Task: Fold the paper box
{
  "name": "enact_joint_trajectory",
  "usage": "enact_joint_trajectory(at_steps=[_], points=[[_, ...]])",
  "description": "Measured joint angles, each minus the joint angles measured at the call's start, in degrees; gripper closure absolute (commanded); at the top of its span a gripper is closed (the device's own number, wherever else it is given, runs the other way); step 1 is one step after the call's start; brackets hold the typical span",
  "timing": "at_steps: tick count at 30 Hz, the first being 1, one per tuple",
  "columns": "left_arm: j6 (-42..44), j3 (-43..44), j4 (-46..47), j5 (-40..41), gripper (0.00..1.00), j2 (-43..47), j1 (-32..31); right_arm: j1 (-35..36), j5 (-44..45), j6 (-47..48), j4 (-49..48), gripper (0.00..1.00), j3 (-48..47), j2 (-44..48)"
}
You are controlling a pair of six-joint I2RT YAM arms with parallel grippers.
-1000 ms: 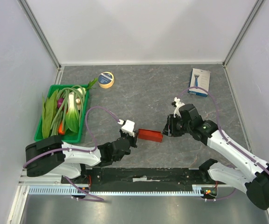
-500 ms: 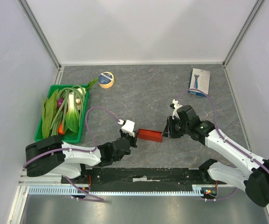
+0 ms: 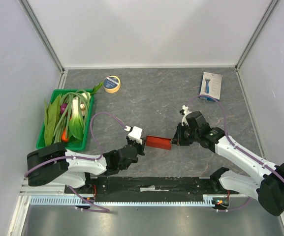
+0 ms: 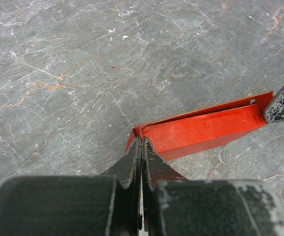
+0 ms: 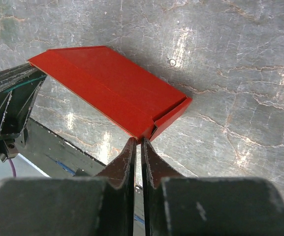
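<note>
Right jaws narrower now, paper box (image 3: 159,142) ends at both jaws' tips

We logged the paper box (image 3: 158,142) as plain glossy red. The table (image 3: 151,93) was dark grey, marbled with white and rust-coloured veins. We noted the tray (image 3: 88,125) as green; the vegetables (image 3: 70,118) in it were green and white, with bits of orange and purple. The tape roll (image 3: 112,84) was yellow. The small carton (image 3: 211,86) was white with blue print. The left gripper (image 4: 141,142) and right gripper (image 5: 137,142) were black with pale scuffs. The arms (image 3: 82,164) were white with black joints, the cables (image 3: 105,114) purple, and the walls (image 3: 146,29) pale grey.
</note>
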State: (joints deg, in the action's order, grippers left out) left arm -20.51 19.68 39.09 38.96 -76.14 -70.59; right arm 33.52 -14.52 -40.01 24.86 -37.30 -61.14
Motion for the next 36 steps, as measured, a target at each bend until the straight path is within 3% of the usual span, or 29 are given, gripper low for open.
enact_joint_trajectory(at_steps=[7,14,26,28,30,36], points=[[0.00,0.00,-0.04,0.37,0.98,0.00,0.00,-0.02,0.22,-2.32,-1.46,1.00,0.81,0.17],[-0.02,-0.02,-0.11,0.57,0.98,0.00,-0.02,-0.02,0.68,-2.64,-2.80,1.00,2.03,1.09],[-1.16,-0.09,4.94,3.98,0.98,-3.72,-0.90,2.34,3.65,6.21,-5.29,1.00,4.98,4.85],[-1.40,-0.22,6.29,4.90,0.98,-4.61,-1.18,3.30,4.59,6.16,-6.91,0.96,6.25,5.95],[-1.57,-0.26,7.23,5.81,0.98,-5.25,-1.46,3.69,5.51,5.49,-8.72,0.79,7.85,7.43],[-1.75,-0.37,8.72,7.19,0.98,-6.16,-2.03,4.50,6.97,-0.20,-6.10,0.45,11.04,14.23]])
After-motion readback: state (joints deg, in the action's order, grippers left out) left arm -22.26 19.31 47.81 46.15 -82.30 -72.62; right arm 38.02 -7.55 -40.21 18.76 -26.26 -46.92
